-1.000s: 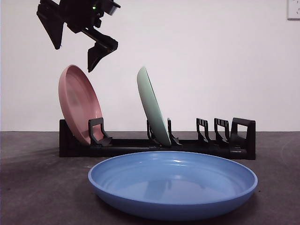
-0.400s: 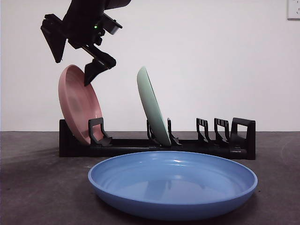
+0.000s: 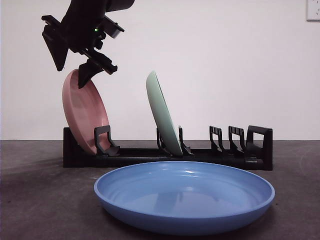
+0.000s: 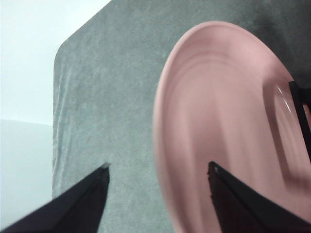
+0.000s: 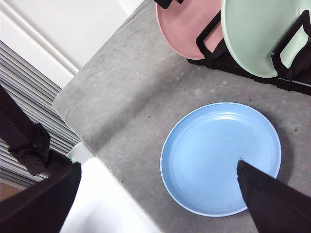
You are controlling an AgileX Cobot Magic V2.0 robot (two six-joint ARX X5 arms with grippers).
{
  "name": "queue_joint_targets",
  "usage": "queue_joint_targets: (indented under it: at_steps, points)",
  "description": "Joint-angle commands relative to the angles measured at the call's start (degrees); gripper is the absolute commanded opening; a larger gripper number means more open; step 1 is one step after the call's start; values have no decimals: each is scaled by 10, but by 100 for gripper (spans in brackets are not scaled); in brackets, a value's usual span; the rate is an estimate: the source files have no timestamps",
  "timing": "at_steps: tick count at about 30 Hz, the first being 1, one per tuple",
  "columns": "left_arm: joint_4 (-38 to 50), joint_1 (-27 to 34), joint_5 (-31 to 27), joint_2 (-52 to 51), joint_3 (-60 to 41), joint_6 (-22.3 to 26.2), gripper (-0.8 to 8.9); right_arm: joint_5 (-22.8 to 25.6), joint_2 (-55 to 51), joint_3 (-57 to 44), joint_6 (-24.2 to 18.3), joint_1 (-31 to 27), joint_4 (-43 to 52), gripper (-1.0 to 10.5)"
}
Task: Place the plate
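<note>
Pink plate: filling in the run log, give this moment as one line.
left hand open, straddling pink plate rim | pink and green plate upright in rack | blue plate flat on table | right hand open, high above

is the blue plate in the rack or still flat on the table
Flat on the table. The blue plate lies face up in front of the rack, apart from it; only the pink plate and green plate stand in slots.

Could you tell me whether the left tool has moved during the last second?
Yes: the left tool dropped leftward onto the pink plate's rim, judged against the rack.
</note>
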Motion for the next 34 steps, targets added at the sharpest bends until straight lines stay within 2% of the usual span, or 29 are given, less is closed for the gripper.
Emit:
queue_joint_targets:
  at_steps: [1, 4, 7, 20, 26, 34]
  points:
    - [1, -2, 6, 9, 17, 5, 195, -2, 2, 5, 3, 1, 7, 513]
    - [1, -2, 22, 9, 17, 5, 74, -2, 2, 5, 4, 1, 7, 513]
    - [1, -2, 26, 9, 17, 5, 16, -2, 2, 5, 4, 1, 6, 513]
    - [0, -5, 8, 9, 31, 5, 14, -4, 2, 5, 10, 1, 9, 513]
    - [-19, -10, -4, 9, 75, 10, 14, -8, 2, 5, 14, 1, 10, 513]
    - [-89, -15, -5, 9, 165, 7, 14, -8, 2, 5, 17, 1, 14, 513]
